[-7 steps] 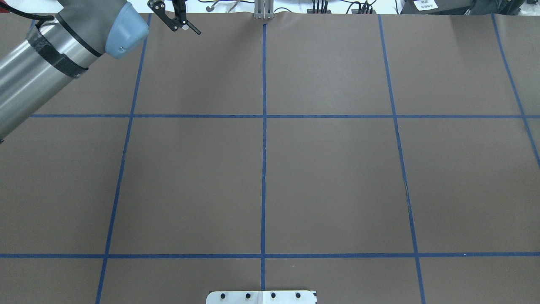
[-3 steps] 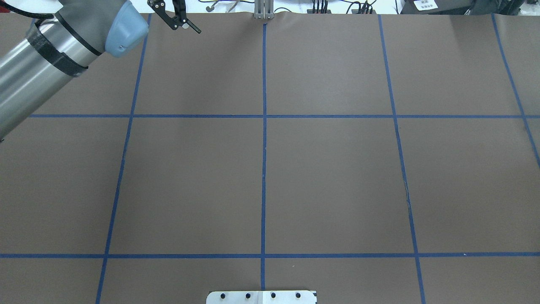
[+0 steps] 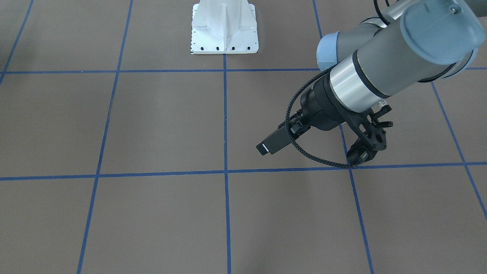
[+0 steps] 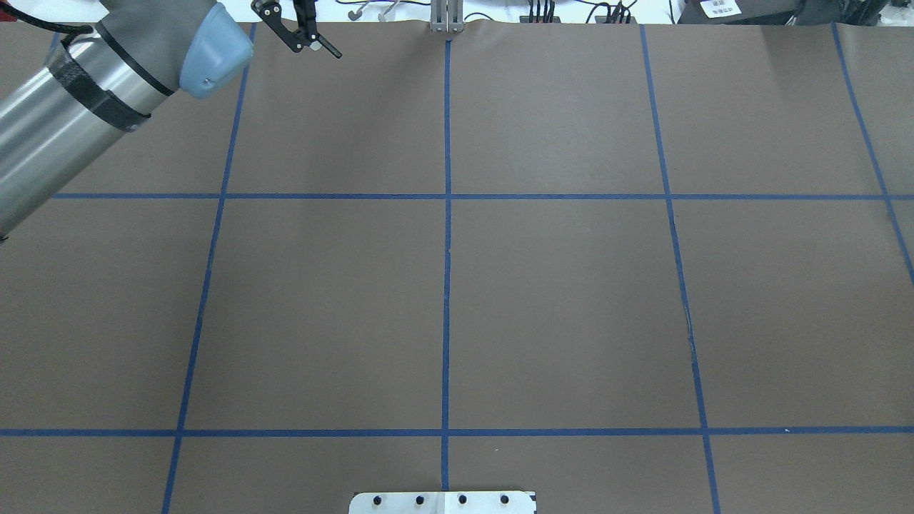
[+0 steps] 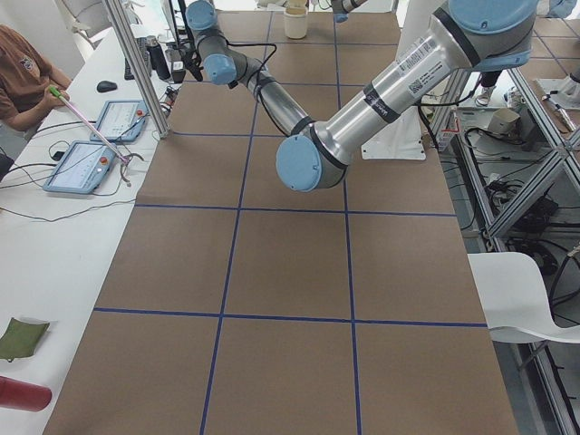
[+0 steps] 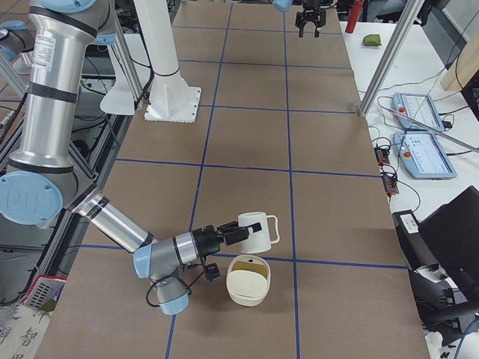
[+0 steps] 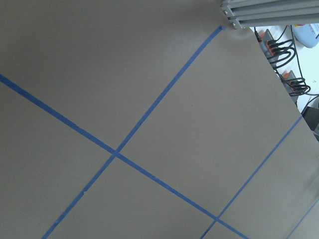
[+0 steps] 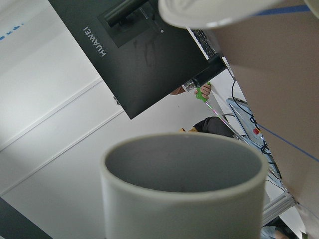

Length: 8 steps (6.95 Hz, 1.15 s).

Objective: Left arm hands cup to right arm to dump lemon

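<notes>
You have the cup (image 6: 254, 230) at the tip of the right gripper (image 6: 238, 235), beside the bowl (image 6: 248, 298) for dumping (its grip I cannot tell; no lemon shows), while the left gripper (image 4: 310, 46) hangs spread, empty, clear.

A: Where's the left arm (image 4: 71, 107)?
B: Reaching far forward, its left gripper (image 4: 311, 47) pointing down with jaws spread
A: And the right arm (image 6: 112, 217)?
B: Low, forearm level, right gripper (image 6: 238, 235) horizontal; jaw state unclear
</notes>
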Each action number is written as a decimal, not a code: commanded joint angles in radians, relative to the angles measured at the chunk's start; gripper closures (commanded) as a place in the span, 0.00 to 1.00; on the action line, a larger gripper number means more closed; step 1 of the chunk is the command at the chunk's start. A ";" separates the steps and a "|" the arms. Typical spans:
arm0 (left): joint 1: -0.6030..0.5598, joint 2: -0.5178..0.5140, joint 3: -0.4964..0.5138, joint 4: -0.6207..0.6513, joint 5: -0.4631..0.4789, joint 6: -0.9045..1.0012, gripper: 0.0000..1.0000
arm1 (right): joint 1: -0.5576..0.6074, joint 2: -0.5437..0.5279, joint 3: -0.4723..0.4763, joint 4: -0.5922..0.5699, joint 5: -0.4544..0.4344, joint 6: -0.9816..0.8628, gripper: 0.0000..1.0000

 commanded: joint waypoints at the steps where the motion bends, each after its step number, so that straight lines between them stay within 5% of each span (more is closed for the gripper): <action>1: 0.001 0.000 0.003 0.000 0.000 0.000 0.00 | -0.001 0.001 0.002 -0.004 0.008 -0.200 0.84; 8: 0.006 0.003 0.006 -0.002 0.000 0.002 0.00 | 0.001 -0.030 -0.001 -0.040 0.131 -0.946 0.83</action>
